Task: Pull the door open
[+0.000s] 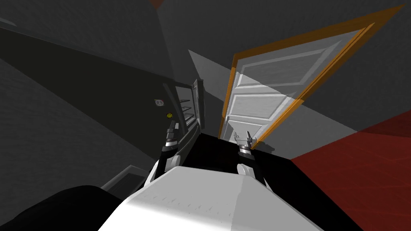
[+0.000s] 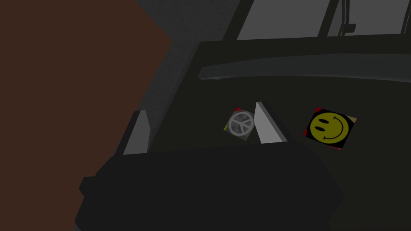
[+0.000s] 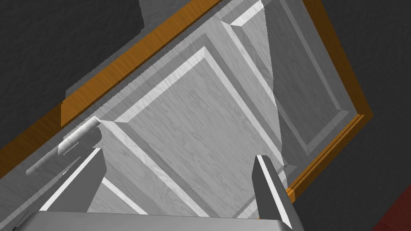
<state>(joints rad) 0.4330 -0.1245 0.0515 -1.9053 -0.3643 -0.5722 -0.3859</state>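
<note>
- Right gripper [image 3: 176,154]: fingers apart, empty, aimed at the white panelled door [image 3: 200,104] at 12 o'clock.
- Handle [image 3: 78,138] just beside one finger, outside the gap.
- Probably mid-reach; next, sidestep to straddle the handle, clamp, draw back.
- Left gripper [image 2: 199,108] at 9 o'clock: apart, idle.

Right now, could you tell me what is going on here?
The right pincer, open, is close to the white panelled door in its orange frame. The door's handle lies just by one finger, not yet gripped. The left pincer, also open, hovers at a dark cabinet front bearing two stickers.
</note>
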